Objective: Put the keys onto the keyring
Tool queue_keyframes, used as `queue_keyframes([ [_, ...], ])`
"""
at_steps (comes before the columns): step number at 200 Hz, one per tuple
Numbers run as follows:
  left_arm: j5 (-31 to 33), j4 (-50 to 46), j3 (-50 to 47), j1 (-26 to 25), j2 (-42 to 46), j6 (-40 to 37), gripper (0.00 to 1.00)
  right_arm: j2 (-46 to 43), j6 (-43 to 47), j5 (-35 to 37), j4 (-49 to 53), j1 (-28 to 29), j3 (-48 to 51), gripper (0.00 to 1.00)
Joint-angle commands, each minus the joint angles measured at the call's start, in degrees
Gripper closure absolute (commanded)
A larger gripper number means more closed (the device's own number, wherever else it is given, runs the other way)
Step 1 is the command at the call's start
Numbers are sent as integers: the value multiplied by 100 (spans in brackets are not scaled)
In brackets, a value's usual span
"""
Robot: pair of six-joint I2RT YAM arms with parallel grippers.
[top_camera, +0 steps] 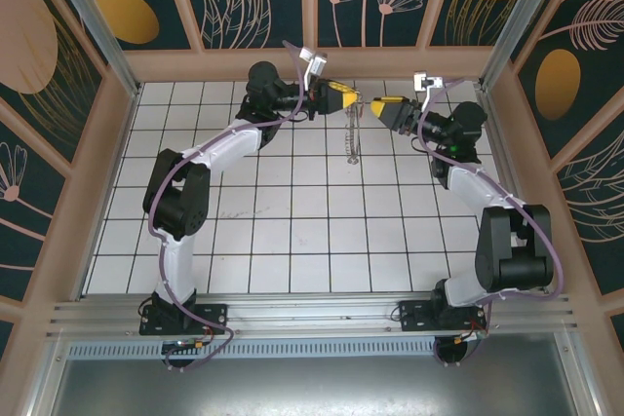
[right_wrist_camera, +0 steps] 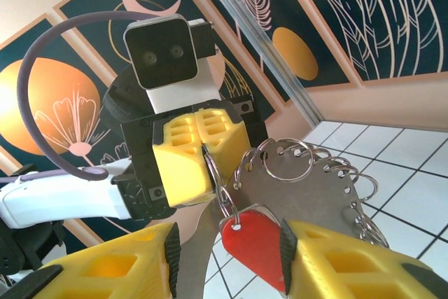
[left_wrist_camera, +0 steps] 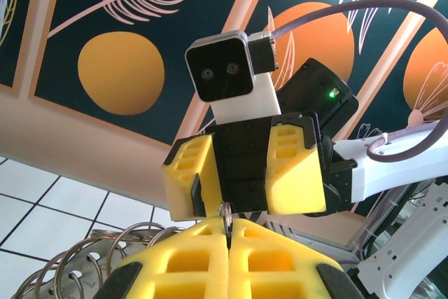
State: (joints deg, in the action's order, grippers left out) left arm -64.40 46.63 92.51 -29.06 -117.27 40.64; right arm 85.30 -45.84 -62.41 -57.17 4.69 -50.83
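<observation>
**Item 1: keyring (right_wrist_camera: 308,187).** Flat, pale hoop, its rim strung all round with small silvery loops (right_wrist_camera: 292,150).
- Position: it was held in the air over the far part of the white tiled table (top_camera: 292,231), between the tips of the two grippers.
- Orientation: from above it showed edge-on as a thin streak. Its long axis ran from the grippers down toward the tiles, top edge at the fingers and the rest hanging below. In the right wrist view its broad face was turned toward the camera.
- Whether the lower end touched the table could not be told.

**Item 2: key (right_wrist_camera: 255,250).** Bright red head.
- Position: it lay just in front of the keyring's face, low in the right wrist view.
- Orientation: the long axis was tilted. The end with the small hole pointed up and left toward a silvery loop, and the opposite end pointed down and right.
- The blade could not be made out, nor whether the loop passed through the hole.

**Item 3: left gripper (left_wrist_camera: 227,232).** The fingers were pressed together, pinching one small loop at the keyring's top edge. The loop stood up out of the seam between the yellow fingers.

**Item 4: right gripper (left_wrist_camera: 238,204).**
- It stood tip to tip with the left gripper, fingers spread with a plain gap.
- The red head sat just beyond that gap, touching neither pad.
- It was not clamped.
</observation>
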Motion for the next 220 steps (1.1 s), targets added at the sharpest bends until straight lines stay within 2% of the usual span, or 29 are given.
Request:
queue_keyframes([
  [1, -2, 474, -38, -38, 255, 165, 100, 164, -210, -28, -576, 68, -116, 58],
  [107, -29, 505, -11, -81, 187, 199, 100, 346, -251, -25, -721, 211, -276, 64],
  [132, -56, 503, -13, -91, 184, 207, 100, 379, -293, -19, -771, 218, -299, 73],
  [157, -64, 505, -8, -97, 163, 225, 100, 382, -327, -54, -818, 219, -300, 100],
  [220, 238, 827, -91, -98, 275, 395, 100, 111, -101, -58, -502, 252, -30, 100],
])
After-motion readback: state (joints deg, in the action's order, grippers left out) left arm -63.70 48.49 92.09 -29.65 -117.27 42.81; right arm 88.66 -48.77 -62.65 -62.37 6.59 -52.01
